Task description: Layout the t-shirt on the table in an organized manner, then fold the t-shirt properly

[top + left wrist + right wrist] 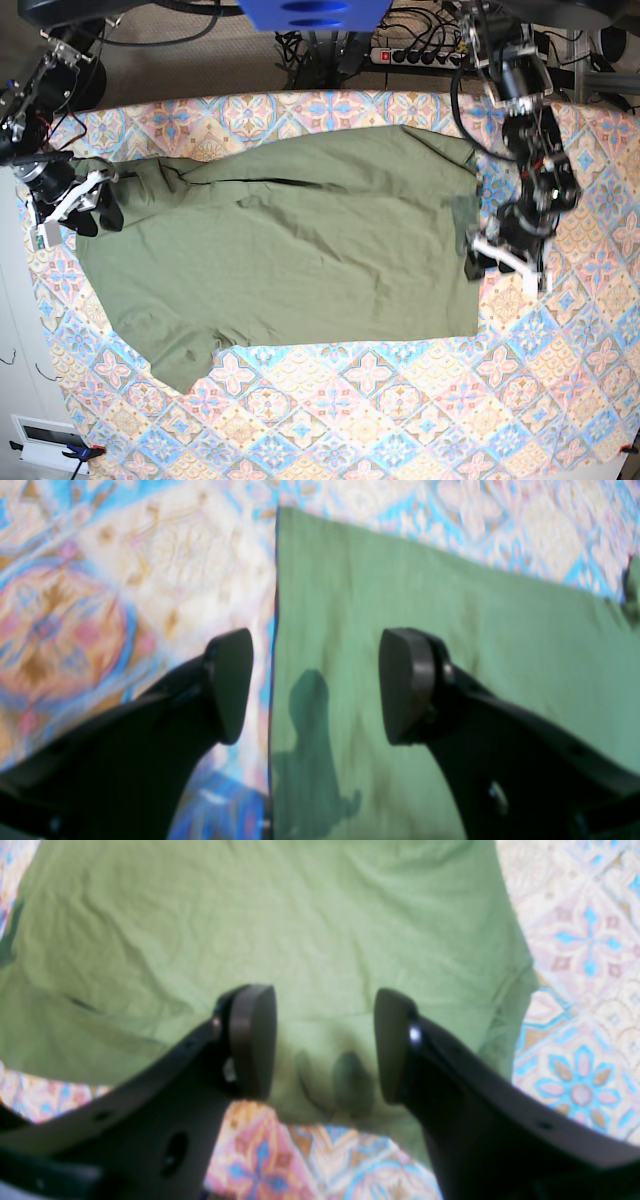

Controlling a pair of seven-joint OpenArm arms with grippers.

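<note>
While the t-shirt (290,250) lay spread on the table (400,400), the left gripper (315,685) hung with jaws wide astride the shirt's straight hem edge, holding nothing. At the shirt's opposite end, the right gripper (325,1045) stood parted over the soft, creased olive cloth, also empty, near its rounded border.

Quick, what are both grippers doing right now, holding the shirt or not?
Left gripper: open, astride the t-shirt edge, holding nothing.
Right gripper: open above the shirt, holding nothing.
</note>
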